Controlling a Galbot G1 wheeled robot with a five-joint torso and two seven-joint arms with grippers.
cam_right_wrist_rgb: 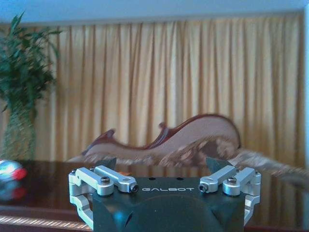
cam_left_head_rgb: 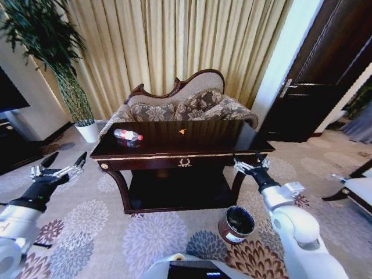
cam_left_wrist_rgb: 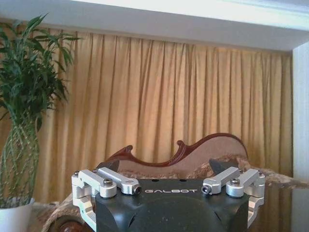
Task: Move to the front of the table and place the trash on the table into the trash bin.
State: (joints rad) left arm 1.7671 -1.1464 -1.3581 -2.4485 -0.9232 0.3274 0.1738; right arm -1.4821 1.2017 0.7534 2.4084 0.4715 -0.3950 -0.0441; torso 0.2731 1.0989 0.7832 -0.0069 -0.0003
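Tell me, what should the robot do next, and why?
Probably reach the open left gripper forward to the bottle lying on the table near its left end. Both grippers are empty, and the trash bin waits on the floor beside the right gripper.

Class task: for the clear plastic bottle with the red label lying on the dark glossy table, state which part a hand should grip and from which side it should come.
Grip the clear plastic bottle with the red label across its round middle, coming down from above. It lies on its side on the dark glossy table, near the robot's left end, so its length is exposed and the open left hand is probably nearer.
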